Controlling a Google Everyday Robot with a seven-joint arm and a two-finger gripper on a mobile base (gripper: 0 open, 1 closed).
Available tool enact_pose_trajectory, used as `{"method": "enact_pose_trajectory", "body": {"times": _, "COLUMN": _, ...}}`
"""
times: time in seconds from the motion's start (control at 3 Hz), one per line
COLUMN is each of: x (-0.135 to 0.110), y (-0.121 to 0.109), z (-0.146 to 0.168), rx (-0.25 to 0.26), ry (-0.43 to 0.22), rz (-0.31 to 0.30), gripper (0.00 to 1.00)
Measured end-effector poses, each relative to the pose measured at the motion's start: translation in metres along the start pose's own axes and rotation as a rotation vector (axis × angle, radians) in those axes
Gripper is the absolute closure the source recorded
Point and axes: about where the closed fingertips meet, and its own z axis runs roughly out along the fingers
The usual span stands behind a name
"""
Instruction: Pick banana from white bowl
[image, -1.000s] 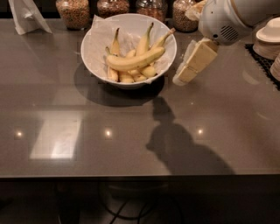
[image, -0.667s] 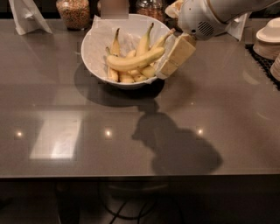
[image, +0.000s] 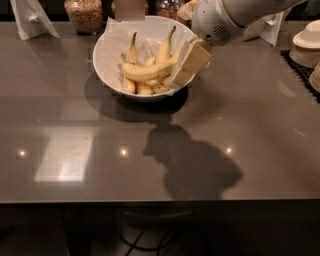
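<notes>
The white bowl (image: 106, 56), lined with crinkled paper, stands at the back middle of the dark table. The banana (image: 147, 71) lies across it, long and pale yellow, on top of several shorter bananas with upright stems. My gripper (image: 186, 67) hangs tilted over the bowl's right rim, at the banana's right end. Its cream fingers (image: 196, 60) are open, and the banana's right tip is hidden behind them. The arm comes in from the top right.
A glass jar of grain (image: 84, 14) and a white folded paper (image: 31, 19) stand at the back left. More jars (image: 167, 6) stand behind the bowl. A stack of small white dishes (image: 307, 45) sits at the right edge.
My gripper has moved left from beside the bowl to over its right rim, reaching the banana's right end. The bananas have not moved.
</notes>
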Motion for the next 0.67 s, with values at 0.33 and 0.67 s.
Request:
{"method": "enact_pose_trajectory", "body": {"times": 0.33, "x": -0.017, "y": -0.007, "z": 0.029, "rx": -0.022, "ry": -0.021, "rz": -0.047, "gripper": 0.0}}
{"method": "enact_pose_trajectory", "body": {"times": 0.67, "x": -0.03, "y": -0.016, "z": 0.061, "rx": -0.055, "ry": -0.023, "rz": -0.093, "gripper": 0.0}}
